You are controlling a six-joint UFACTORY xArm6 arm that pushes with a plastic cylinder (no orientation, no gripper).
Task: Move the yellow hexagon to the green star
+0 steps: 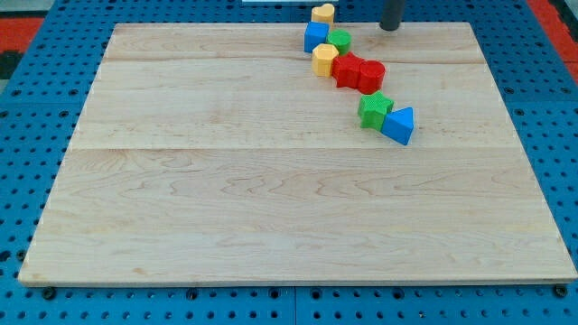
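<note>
The yellow hexagon (325,60) lies near the view's top, touching a blue block (315,37) above it, a green round block (340,41) and a red block (348,69) to its right. The green star (374,110) lies lower and to the right, touching a blue triangle (398,125). A second red block (370,76) sits between the first red block and the green star. My tip (389,27) is at the view's top edge, to the right of the green round block and apart from all blocks.
A yellow heart-shaped block (322,13) sits at the board's top edge above the blue block. The wooden board (226,199) rests on a blue perforated table (27,135).
</note>
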